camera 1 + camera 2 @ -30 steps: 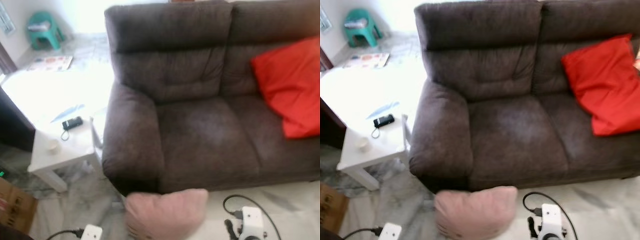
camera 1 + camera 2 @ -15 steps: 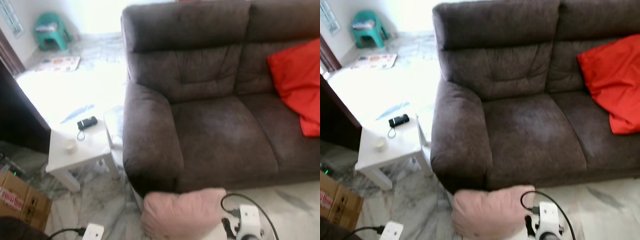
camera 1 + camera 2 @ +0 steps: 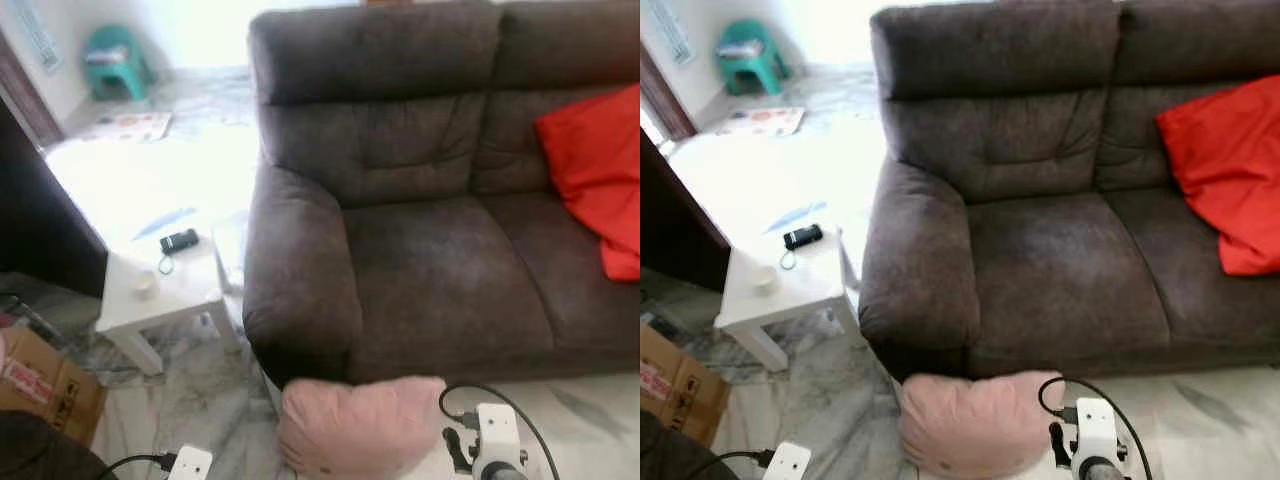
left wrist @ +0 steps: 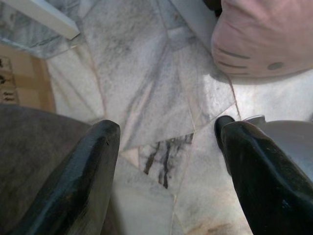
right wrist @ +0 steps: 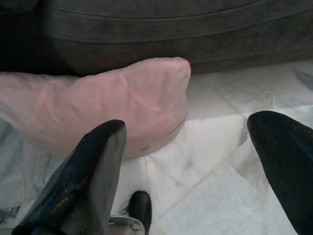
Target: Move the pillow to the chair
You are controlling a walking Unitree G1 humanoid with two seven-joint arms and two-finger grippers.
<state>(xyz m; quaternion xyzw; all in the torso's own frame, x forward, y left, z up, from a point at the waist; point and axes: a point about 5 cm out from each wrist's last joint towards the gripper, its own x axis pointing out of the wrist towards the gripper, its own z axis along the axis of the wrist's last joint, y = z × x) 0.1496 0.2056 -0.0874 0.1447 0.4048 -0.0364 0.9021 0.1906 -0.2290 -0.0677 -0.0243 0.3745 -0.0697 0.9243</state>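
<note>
A pale pink pillow (image 3: pixel 360 425) lies on the marble floor against the front of the dark brown sofa (image 3: pixel 440 250), below its left armrest. My right gripper (image 5: pixel 188 129) is open well above the floor, fingers spread wide, with the pillow (image 5: pixel 112 103) right ahead of it and apart from both fingers. Its white wrist (image 3: pixel 495 440) sits beside the pillow's right end. My left gripper (image 4: pixel 166 129) is open over bare floor, with the pillow (image 4: pixel 264 39) off to one side. A small green chair (image 3: pixel 115 60) stands far back on the left.
A red cushion (image 3: pixel 595 170) leans on the sofa's right seat. A white side table (image 3: pixel 160 290) with a black device (image 3: pixel 178 241) and a cup stands left of the sofa. A cardboard box (image 3: pixel 40 375) and a dark grey upholstered surface (image 4: pixel 39 156) are at the near left.
The camera has turned left, so the sofa and table sit further right in the picture. The pink pillow stays on the floor and both grippers stay open.
</note>
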